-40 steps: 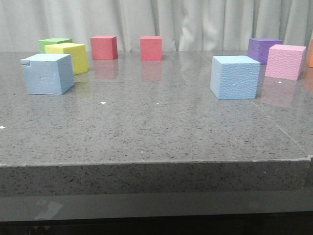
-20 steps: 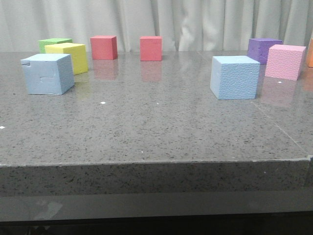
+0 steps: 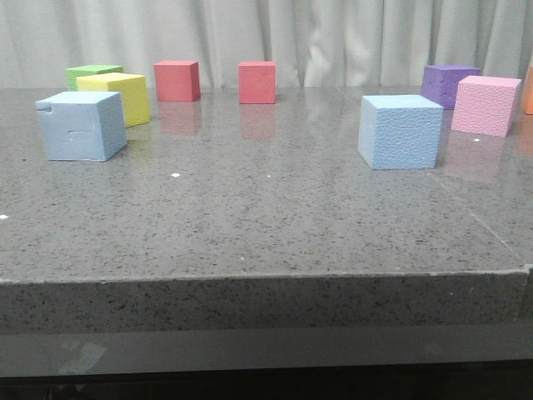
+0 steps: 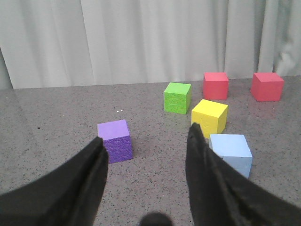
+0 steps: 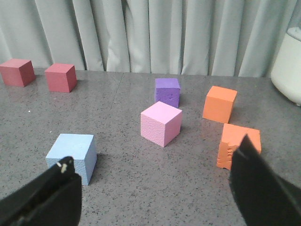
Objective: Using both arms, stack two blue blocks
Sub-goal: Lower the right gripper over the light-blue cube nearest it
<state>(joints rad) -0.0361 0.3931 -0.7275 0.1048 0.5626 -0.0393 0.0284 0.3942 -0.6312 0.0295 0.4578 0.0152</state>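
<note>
The table (image 3: 266, 225) fills the front view, grey speckled stone, with neither arm showing in it. The two blue blocks sit well apart: the scuffed block (image 3: 81, 125) at left of frame, just in front of a yellow cube (image 3: 119, 97), and the pebbly block (image 3: 400, 131) at right of centre, near a pink cube (image 3: 486, 105) and a purple cube (image 3: 448, 84) behind it. Two red cubes (image 3: 216, 81) and a green cube (image 3: 90, 75) line the back edge.

Nothing is grasped yet, so the step in hand looks like the first reach. In the wrist views the left gripper (image 4: 146, 141) stands spread wide and empty, the scuffed block (image 4: 230, 152) partly behind its finger at lower right of frame; the right gripper (image 5: 155, 165) is spread wider still, also empty, the pebbly block (image 5: 73, 155) at lower left of frame.

To do this well, each arm should probably centre its jaws over its own block, come down square to two flat faces, and avoid nudging the yellow or pink neighbour.

Both blocks are pale sky-blue foam cubes of equal size; one shows notches and a scratch on its front face, the other an even grainy surface.
</note>
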